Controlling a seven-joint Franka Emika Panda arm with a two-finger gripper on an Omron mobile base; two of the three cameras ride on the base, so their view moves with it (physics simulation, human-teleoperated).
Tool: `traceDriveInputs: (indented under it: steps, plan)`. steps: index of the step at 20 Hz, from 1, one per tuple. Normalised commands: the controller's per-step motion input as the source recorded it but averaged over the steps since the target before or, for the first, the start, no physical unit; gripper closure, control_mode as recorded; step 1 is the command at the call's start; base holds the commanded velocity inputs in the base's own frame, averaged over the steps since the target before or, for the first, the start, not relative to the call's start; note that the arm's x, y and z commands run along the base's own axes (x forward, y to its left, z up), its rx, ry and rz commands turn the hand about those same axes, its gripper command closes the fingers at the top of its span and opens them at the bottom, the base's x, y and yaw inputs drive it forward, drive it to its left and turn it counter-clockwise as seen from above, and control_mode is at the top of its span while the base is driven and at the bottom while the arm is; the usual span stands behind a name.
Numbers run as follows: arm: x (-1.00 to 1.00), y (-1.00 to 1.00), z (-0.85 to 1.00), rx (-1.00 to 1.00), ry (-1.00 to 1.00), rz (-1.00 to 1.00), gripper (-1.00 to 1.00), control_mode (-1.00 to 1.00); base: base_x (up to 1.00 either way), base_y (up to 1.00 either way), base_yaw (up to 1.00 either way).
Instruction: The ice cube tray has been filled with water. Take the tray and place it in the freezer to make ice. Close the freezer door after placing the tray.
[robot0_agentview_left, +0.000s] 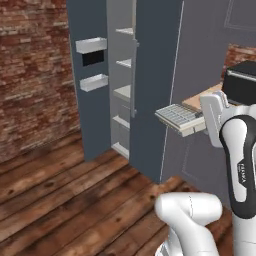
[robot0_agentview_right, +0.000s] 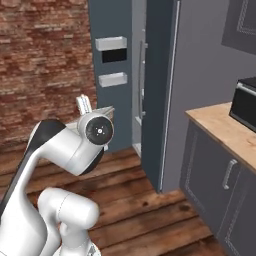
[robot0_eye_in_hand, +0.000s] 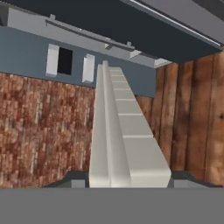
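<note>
The tray (robot0_agentview_left: 179, 118) is carried in the air at right of centre in the left base view, roughly level, its grid of cells facing up, clear of the table (robot0_agentview_left: 200, 98) behind it and just beside the edge of the closed plain door (robot0_agentview_left: 152, 90). In the hand view the tray (robot0_eye_in_hand: 124, 135) runs edge-on from the bottom centre toward the upper middle. The gripper (robot0_eye_in_hand: 130, 183) is closed with its fingers wide apart on the near end of the tray, a dark fingertip visible at each side of it at the bottom of that view. The freezer (robot0_agentview_left: 121, 80) stands open at upper centre, white shelves exposed, and the freezer door (robot0_agentview_left: 90, 75) is swung out to the upper left with two white bins on its inner face. Hazards, as judged from this position: the tray is held by one end only, so any tilt or abrupt swing would likely spill water or let the far end sag. The far end could strike the edge of the plain door or a shelf front during insertion. The opening is narrow; a skewed approach could jam the tray against the freezer door bins.
</note>
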Motion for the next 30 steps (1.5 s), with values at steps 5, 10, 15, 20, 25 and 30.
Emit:
traceDriveInputs:
  steps: [5, 10, 15, 20, 25, 30]
  plan:
    - [0.0, 0.0, 0.0, 0.0, 0.0, 0.0, 1.0, 1.0, 0.92, 0.0, -0.29]
    - [0.0, 0.0, 0.0, 0.0, 0.0, 0.0, 1.0, 1.0, 0.89, 0.03, -0.27]
    - [0.0, 0.0, 0.0, 0.0, 0.0, 0.0, 1.0, 1.0, 0.72, 0.14, -0.25]
    - [0.0, 0.0, 0.0, 0.0, 0.0, 0.0, 1.0, 1.0, 0.47, 0.27, -0.23]
    - [0.0, 0.0, 0.0, 0.0, 0.0, 0.0, 1.0, 1.0, 0.34, 0.39, -0.22]
    - [0.0, 0.0, 0.0, 0.0, 0.0, 0.0, 1.0, 1.0, 0.36, 0.47, -0.2]
